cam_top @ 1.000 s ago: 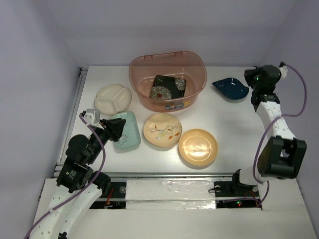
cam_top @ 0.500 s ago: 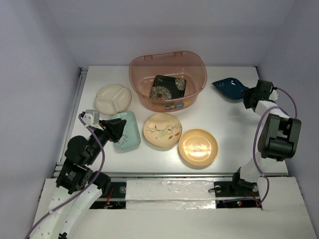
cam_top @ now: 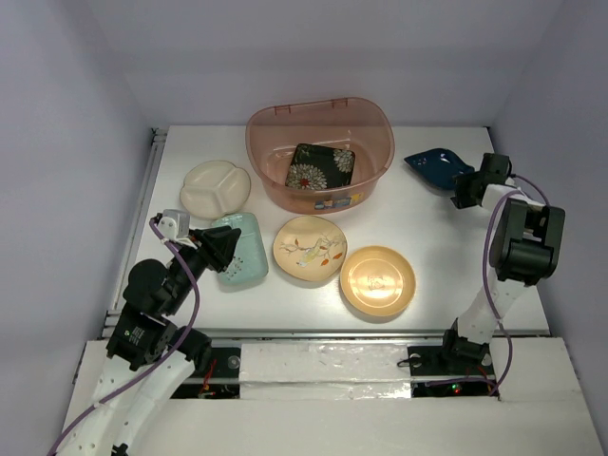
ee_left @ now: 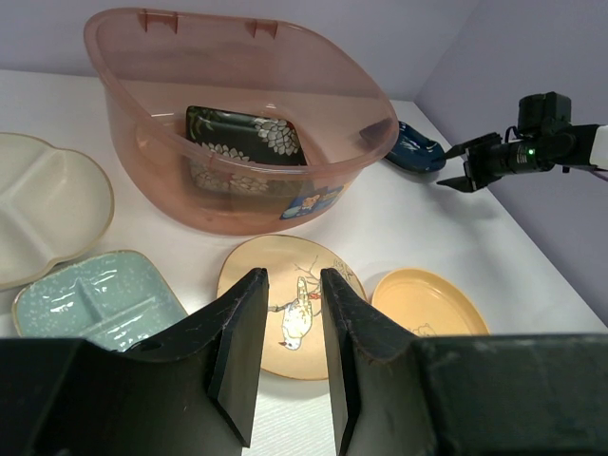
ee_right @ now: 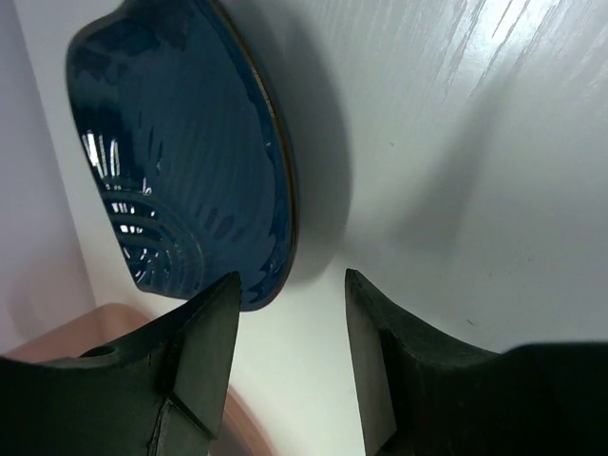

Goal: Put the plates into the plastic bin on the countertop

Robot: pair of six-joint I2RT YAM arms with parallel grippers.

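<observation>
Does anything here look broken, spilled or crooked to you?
Nothing looks broken or spilled. Only the black square plate sits crooked inside the pink bin, apparently leaning on its wall rather than lying flat.

The left gripper (ee_left: 291, 283) is held high, near left, jaws barely parted — the right gripper (ee_right: 292, 277) is extended far right, jaws apart.
</observation>
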